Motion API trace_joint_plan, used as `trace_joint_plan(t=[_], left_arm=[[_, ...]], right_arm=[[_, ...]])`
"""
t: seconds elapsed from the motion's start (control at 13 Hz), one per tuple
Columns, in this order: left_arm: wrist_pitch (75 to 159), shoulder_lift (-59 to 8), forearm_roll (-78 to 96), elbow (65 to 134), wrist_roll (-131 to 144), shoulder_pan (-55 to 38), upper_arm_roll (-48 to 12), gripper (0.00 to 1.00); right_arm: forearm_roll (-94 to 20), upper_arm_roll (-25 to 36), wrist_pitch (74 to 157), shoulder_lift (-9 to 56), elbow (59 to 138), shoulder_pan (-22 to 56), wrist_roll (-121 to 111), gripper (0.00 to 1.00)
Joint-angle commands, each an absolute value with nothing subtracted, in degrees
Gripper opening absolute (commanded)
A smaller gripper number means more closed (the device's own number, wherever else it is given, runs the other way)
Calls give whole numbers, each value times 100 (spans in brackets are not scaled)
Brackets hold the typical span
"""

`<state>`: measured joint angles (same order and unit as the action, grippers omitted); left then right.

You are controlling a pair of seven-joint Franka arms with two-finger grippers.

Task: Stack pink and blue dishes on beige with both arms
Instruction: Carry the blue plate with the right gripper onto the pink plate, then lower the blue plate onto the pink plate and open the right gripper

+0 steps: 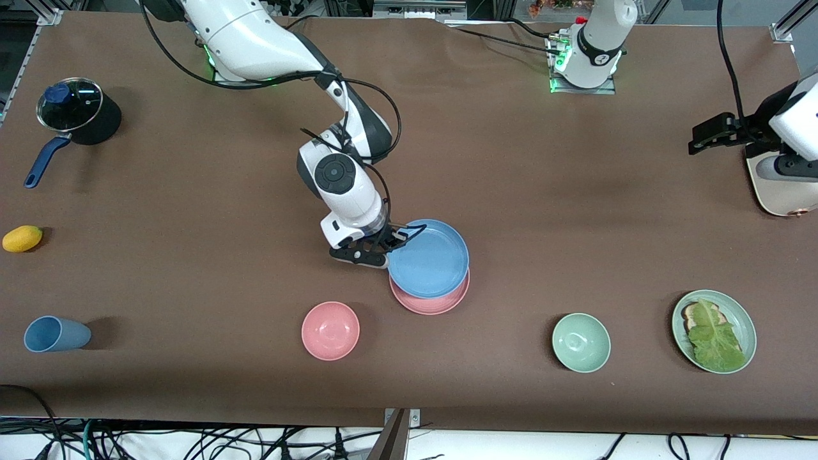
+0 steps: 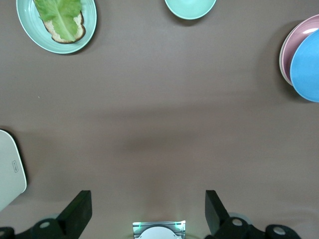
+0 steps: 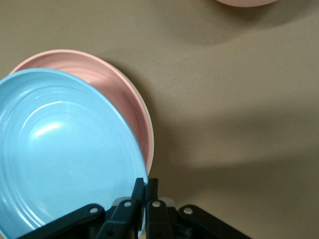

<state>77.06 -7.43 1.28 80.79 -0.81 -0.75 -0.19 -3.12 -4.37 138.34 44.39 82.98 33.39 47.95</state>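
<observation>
Near the middle of the brown surface (image 1: 511, 191), the blue plate (image 1: 429, 258) is held by its rim in the right gripper (image 1: 377, 253), whose fingers are pinched together on the edge. The blue plate is seen above the pink plate (image 1: 429, 301), offset from it so that a crescent of pink shows on the side nearer the front camera. A thin cream rim of the beige plate (image 3: 149, 119) is visible under the pink plate in the right wrist view. The left gripper (image 2: 145, 211) is kept waiting with its fingers spread wide, over bare surface toward the left arm's end. A pink bowl (image 1: 330, 330) is set near the stack.
</observation>
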Motion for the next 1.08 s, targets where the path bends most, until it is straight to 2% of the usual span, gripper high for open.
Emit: trace_joint_plan(t=[0.0, 0.23, 0.62, 0.69, 0.77, 0.85, 1.0], left_arm=[[7629, -1062, 237, 7989, -53, -44, 9, 100], [7673, -1169, 237, 7954, -62, 35, 18, 100], [7717, -1266, 255, 7945, -70, 35, 9, 100], [7708, -1257, 264, 7937, -70, 26, 9, 100], [7708, -1257, 264, 7876, -70, 35, 9, 100], [7708, -1274, 264, 7823, -70, 35, 9, 100], [7708, -1274, 264, 7805, -70, 26, 9, 100]], right_arm=[[-211, -404, 13948, 4640, 8068, 3384, 4948, 0], [-202, -404, 13966, 4886, 7718, 3384, 4992, 0], [-44, -404, 13966, 4966, 7673, 3393, 5019, 0], [-44, -404, 13966, 4966, 7673, 3393, 5010, 28], [-35, -396, 13957, 4957, 7673, 3384, 4975, 41], [26, -352, 13905, 4931, 7673, 3358, 4931, 50], [140, -246, 13424, 4878, 7533, 3331, 4835, 54]])
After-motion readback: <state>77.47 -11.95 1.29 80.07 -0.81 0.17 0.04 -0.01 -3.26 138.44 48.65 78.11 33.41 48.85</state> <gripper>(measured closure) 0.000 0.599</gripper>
